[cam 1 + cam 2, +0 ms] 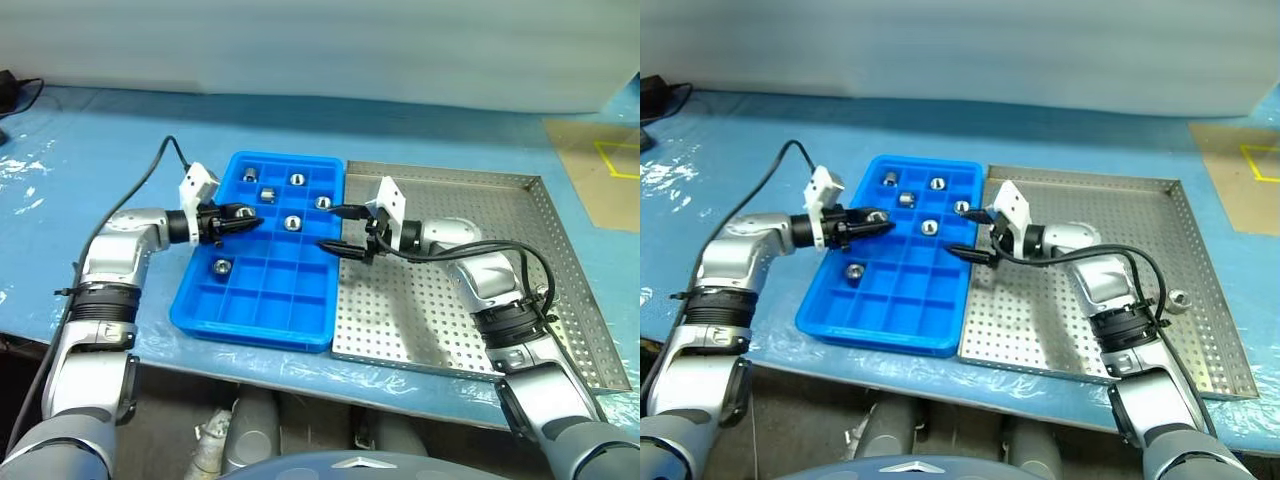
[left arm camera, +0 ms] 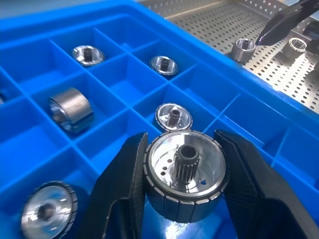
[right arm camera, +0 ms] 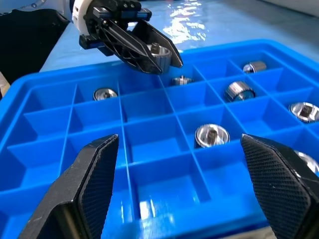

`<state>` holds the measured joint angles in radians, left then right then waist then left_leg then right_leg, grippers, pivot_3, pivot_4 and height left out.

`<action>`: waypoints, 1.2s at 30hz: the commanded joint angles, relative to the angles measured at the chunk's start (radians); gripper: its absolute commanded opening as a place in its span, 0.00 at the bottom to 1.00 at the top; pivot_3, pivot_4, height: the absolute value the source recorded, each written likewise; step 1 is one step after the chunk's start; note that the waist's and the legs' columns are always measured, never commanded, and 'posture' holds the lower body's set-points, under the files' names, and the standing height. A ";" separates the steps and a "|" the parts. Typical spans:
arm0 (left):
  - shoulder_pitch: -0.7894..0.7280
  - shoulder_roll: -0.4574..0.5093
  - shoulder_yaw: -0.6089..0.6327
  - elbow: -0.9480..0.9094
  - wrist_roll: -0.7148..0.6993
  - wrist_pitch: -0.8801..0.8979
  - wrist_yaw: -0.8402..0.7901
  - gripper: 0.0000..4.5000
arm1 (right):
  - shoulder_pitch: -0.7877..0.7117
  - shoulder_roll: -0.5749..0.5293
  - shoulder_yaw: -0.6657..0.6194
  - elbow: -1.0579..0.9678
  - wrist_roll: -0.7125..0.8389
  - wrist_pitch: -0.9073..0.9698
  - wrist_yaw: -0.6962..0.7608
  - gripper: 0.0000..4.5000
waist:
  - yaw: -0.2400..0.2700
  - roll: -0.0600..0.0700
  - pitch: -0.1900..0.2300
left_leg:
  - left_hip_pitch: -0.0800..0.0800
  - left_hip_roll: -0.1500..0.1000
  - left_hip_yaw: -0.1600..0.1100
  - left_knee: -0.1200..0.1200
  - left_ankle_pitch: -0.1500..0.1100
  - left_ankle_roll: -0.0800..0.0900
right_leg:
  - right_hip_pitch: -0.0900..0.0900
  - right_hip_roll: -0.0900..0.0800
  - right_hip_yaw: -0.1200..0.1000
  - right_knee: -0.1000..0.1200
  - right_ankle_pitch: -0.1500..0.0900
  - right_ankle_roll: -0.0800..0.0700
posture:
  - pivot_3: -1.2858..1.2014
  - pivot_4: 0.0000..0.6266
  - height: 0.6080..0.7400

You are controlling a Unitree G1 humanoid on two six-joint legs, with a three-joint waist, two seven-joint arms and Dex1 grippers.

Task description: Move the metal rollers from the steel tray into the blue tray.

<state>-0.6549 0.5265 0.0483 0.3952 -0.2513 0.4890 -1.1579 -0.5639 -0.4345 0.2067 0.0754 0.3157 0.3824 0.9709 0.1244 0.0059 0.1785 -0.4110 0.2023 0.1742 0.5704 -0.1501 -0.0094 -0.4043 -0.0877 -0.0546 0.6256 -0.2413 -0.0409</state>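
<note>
The blue tray (image 1: 300,300) lies left of the steel tray (image 1: 470,190), touching its side. Several metal rollers (image 1: 292,222) sit in separate compartments of the blue tray. My left gripper (image 1: 242,214) hovers over the blue tray's left half, shut on one roller (image 2: 185,174) with a toothed hub. My right gripper (image 1: 330,228) stands open over the blue tray's right edge, nothing between its fingers (image 3: 92,189). One roller (image 1: 1178,298) rests on the steel tray near its right rim. Two more rollers (image 2: 243,49) lie on the perforated floor by my right arm.
Both trays rest on a table under blue plastic sheeting (image 1: 90,160). A black cable (image 1: 150,175) runs from my left wrist across the sheet. A brown board with yellow tape (image 1: 600,170) lies at the far right. The near table edge runs just below the trays.
</note>
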 commanded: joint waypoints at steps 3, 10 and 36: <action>-0.007 0.030 -0.043 0.011 0.002 -0.045 -0.039 0.38 | 0.038 -0.024 -0.038 -0.091 0.005 0.014 -0.028 0.90 | -0.007 0.000 0.000 | -0.002 0.000 0.000 0.000 0.000 0.000 | -0.002 0.001 0.000 0.000 0.000 0.000 | 0.53 0.24 1.00; 0.007 0.052 -0.080 0.050 0.021 -0.096 -0.067 0.38 | 0.064 -0.035 -0.049 -0.118 0.002 0.024 -0.054 0.90 | -0.022 0.000 0.000 | -0.001 0.001 0.000 -0.002 0.000 0.000 | -0.002 0.002 0.000 -0.001 0.000 0.000 | 0.51 0.24 1.00; -0.525 -0.205 -0.174 0.707 0.171 -0.465 -0.096 0.80 | 0.212 -0.141 -0.222 -0.286 0.027 0.106 -0.182 0.90 | -0.044 -0.001 0.000 | 0.001 -0.003 0.002 0.001 -0.002 0.005 | 0.002 0.000 0.003 -0.003 0.000 0.000 | 0.41 0.24 1.00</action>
<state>-1.1514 0.3316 -0.1151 1.0548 -0.1079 0.0728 -1.2657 -0.3614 -0.5658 0.0292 -0.1543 0.3200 0.4797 0.8093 0.0801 0.0048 0.1784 -0.4104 0.1997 0.1764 0.5715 -0.1510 -0.0023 -0.4027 -0.0879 -0.0513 0.6227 -0.2410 -0.0404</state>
